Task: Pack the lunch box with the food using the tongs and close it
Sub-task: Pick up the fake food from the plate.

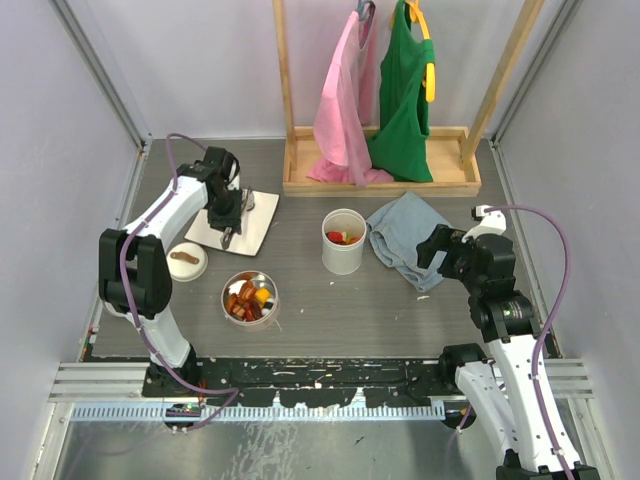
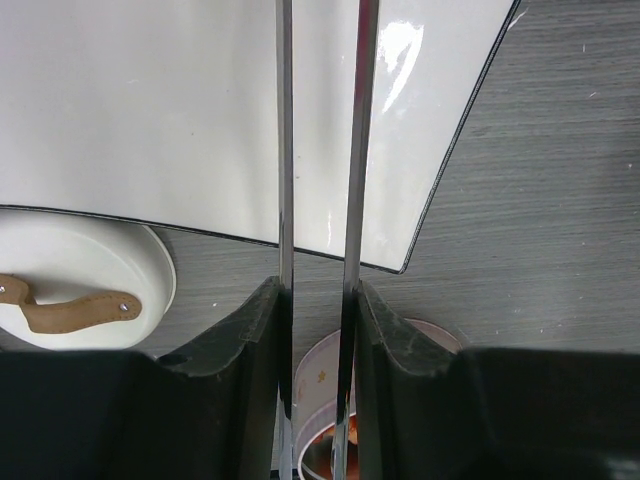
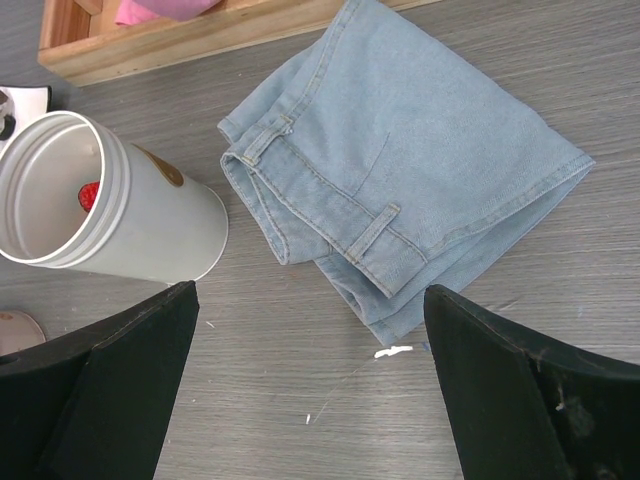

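My left gripper (image 1: 229, 228) hangs over a white square plate (image 1: 258, 228). Its black fingers (image 2: 250, 335) press from both sides on the tongs (image 2: 284, 150), two thin metal arms running out over the plate (image 2: 150, 110). The food (image 1: 247, 298), orange, red and brown pieces, fills a round tin (image 1: 268, 283) near the front. The lunch box (image 1: 343, 245) is a tall white cup with a red piece (image 3: 88, 193) inside. Its white lid (image 1: 186, 261) carries a brown strap (image 2: 70, 312). My right gripper (image 3: 310, 380) stands open above bare table, beside the jeans.
Folded light-blue jeans (image 1: 405, 238) lie right of the lunch box, beside my right gripper (image 1: 432, 250). A wooden clothes rack (image 1: 375, 185) with a pink and a green garment stands at the back. Grey walls close in both sides.
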Robot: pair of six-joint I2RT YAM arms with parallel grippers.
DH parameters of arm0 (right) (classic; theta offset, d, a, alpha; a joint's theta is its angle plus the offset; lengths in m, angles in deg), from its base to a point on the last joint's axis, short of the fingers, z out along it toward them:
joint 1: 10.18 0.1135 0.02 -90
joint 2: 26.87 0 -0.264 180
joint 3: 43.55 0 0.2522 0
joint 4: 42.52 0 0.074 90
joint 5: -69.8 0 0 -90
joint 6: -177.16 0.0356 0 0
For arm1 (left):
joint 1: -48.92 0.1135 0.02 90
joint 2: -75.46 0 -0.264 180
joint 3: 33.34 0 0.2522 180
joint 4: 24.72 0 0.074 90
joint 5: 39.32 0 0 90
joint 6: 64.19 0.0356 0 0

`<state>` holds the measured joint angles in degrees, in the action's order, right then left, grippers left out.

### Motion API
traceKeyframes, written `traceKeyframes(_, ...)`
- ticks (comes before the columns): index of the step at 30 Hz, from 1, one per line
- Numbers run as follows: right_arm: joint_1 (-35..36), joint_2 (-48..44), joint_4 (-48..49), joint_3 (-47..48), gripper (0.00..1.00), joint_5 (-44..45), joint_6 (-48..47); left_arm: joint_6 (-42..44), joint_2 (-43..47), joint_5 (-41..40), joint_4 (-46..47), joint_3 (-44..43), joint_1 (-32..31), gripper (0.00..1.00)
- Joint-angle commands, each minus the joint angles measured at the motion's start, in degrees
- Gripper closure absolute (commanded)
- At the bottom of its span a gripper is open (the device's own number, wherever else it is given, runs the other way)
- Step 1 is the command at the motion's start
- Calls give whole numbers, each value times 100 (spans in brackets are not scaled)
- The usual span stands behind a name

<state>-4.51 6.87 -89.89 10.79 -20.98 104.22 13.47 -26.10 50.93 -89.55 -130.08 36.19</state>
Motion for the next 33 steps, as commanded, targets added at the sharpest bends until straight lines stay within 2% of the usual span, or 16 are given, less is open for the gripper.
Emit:
traceKeyframes(1, 30, -57, 359, 29, 0, -45, -19, 91, 286, 50, 105, 30, 38, 74)
traceKeyframes(8, 30, -158, 397, -21, 0, -78, -1, 73, 257, 85, 115, 19, 36, 76)
traceKeyframes(12, 26, -145, 394, -23, 0, -81, 1, 68, 229, 34, 130, 47, 34, 64)
traceKeyframes(15, 30, -132, 395, -17, 0, -98, 5, 67, 219, 120, 149, 11, 36, 61)
traceKeyframes(25, 26, 304, -12, 417, 0, -122, 9, 41, 158, 109, -112, -254, 37, 60)
traceKeyframes(33, 30, 330, -226, 597, 0, -92, 21, 42, 518, -72, -144, 152, 34, 58)
